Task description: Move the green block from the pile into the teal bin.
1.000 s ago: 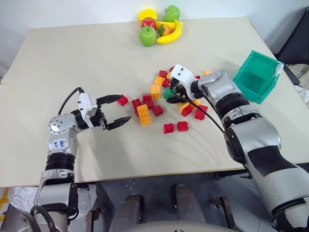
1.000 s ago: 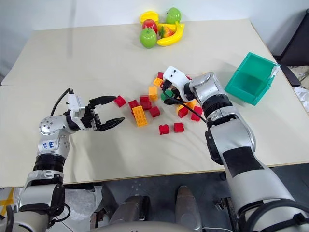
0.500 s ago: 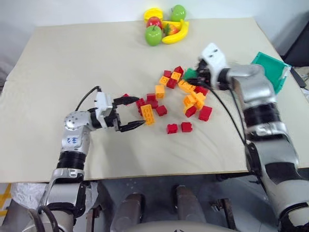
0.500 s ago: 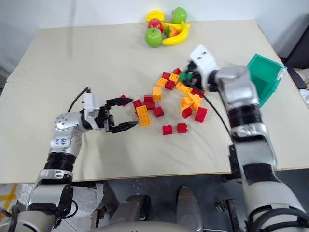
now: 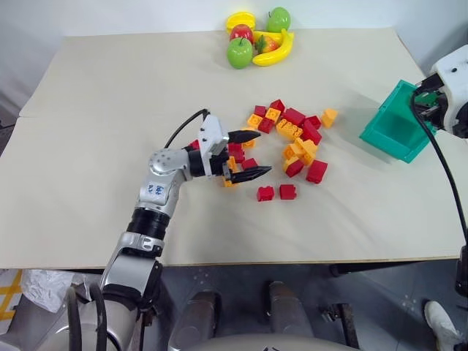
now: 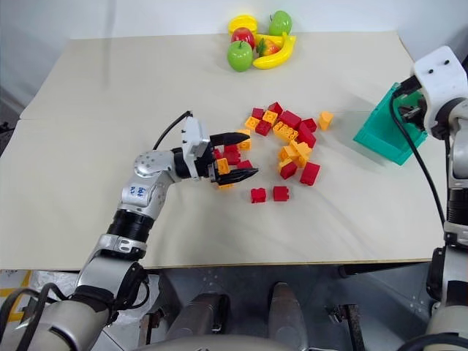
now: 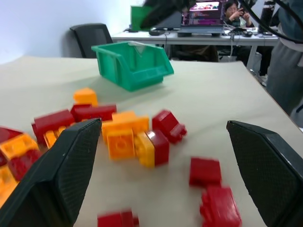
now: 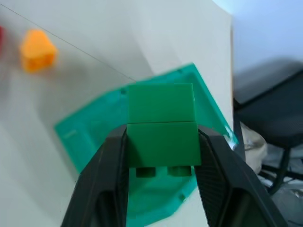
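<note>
Teal bin [image 5: 398, 126]: right table edge; contents not discernible.
Green block [image 8: 162, 124]: clamped between right gripper [image 8: 161, 156] fingers, above the bin.
Left gripper [image 5: 248, 155]: jaws spread, empty, beside pile [image 5: 292, 135].
Writing: none legible.

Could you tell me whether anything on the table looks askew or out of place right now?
The teal bin sits skewed to the table's edges, near the right edge. The bricks lie loosely scattered, some tipped over. The green block is not among them; the right gripper holds it over the bin.

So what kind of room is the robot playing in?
Probably an office or lab. Past the beige table with the teal bin stand a desk with a lit screen, a black chair and a seated person.
</note>
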`<state>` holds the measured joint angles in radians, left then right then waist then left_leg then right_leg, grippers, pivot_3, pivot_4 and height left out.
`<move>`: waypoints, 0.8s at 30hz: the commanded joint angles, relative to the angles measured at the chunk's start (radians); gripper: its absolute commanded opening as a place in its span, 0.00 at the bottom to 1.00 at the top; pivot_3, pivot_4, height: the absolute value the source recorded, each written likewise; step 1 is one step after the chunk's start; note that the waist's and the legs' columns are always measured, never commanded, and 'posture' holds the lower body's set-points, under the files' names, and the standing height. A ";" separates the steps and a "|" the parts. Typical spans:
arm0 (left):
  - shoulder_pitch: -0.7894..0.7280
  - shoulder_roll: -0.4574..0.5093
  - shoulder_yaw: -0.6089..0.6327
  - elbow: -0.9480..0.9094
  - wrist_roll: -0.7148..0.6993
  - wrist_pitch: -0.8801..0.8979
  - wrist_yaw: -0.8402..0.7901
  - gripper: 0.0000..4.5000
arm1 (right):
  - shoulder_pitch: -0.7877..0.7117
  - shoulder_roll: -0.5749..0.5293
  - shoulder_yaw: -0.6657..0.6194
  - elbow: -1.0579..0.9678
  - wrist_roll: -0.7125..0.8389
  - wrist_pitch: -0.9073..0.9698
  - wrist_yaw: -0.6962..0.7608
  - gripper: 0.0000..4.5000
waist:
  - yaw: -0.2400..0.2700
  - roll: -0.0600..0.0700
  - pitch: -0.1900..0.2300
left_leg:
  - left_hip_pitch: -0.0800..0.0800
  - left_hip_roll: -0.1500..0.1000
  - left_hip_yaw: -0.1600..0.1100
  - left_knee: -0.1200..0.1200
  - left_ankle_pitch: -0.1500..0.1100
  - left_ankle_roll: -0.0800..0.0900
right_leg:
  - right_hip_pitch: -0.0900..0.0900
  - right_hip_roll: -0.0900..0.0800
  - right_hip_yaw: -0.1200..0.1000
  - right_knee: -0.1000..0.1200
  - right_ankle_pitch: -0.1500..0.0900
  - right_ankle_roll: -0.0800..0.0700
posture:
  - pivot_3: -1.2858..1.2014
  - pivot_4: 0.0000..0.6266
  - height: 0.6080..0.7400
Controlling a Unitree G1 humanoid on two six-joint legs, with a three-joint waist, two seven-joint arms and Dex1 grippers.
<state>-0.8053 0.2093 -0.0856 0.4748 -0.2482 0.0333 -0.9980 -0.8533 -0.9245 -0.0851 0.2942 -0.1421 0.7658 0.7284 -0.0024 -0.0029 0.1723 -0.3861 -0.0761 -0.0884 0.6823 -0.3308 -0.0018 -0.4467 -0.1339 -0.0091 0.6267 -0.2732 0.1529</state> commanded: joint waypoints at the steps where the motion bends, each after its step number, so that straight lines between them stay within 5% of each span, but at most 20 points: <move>1: -0.064 -0.006 0.008 0.047 0.041 0.047 0.102 1.00 | -0.051 0.001 -0.030 0.143 0.042 -0.125 -0.012 0.64 | -0.002 0.000 0.000 | 0.000 0.000 0.001 0.000 0.000 0.000 | 0.000 0.000 0.000 -0.001 0.001 0.000 | 0.52 0.24 1.00; 6: -0.080 0.000 0.037 0.082 0.015 0.064 0.110 1.00 | -0.084 -0.012 -0.031 0.245 0.064 -0.206 -0.022 0.98 | -0.002 0.000 0.000 | 0.000 0.000 0.002 -0.001 0.000 0.001 | 0.000 0.000 0.002 -0.002 0.001 0.001 | 0.52 0.24 1.00; 9: -0.064 0.024 0.059 0.060 0.002 0.068 0.098 1.00 | -0.053 -0.023 -0.046 0.180 0.099 -0.176 0.008 0.98 | 0.000 0.000 0.000 | 0.000 0.000 0.002 -0.001 0.000 0.001 | 0.000 0.000 0.001 -0.003 0.001 0.001 | 0.52 0.24 1.00; 16: 0.018 0.127 0.174 -0.037 -0.108 0.159 0.059 1.00 | 0.287 -0.031 -0.146 -0.289 0.329 -0.088 0.212 0.98 | 0.002 0.000 0.000 | -0.001 0.001 0.000 -0.001 0.000 0.001 | 0.000 0.000 0.001 -0.004 0.002 0.001 | 0.52 0.24 1.00; 20: 0.148 0.336 0.249 -0.076 -0.167 0.154 -0.139 1.00 | 0.703 0.032 -0.244 -0.476 0.451 -0.408 0.417 0.98 | 0.003 -0.001 0.000 | 0.000 0.002 -0.002 -0.001 0.000 0.001 | 0.002 0.002 -0.001 -0.006 0.003 0.002 | 0.52 0.24 1.00; 24: 0.209 0.419 0.288 -0.042 -0.184 0.160 -0.185 1.00 | 0.804 0.071 -0.303 -0.402 0.534 -0.511 0.477 0.98 | 0.002 0.000 0.000 | 0.000 0.002 0.000 0.001 0.000 0.003 | 0.003 -0.001 0.001 -0.005 0.004 0.003 | 0.52 0.24 1.00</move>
<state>-0.5917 0.6273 0.1928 0.4496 -0.4041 0.1970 -1.1583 -0.0219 -0.8431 -0.3228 -0.1017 0.3497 0.3150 1.1933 -0.0004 -0.0029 0.1726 -0.3853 -0.0748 -0.0872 0.6838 -0.3297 0.0030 -0.4422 -0.1357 -0.0067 0.6196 -0.2658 0.1572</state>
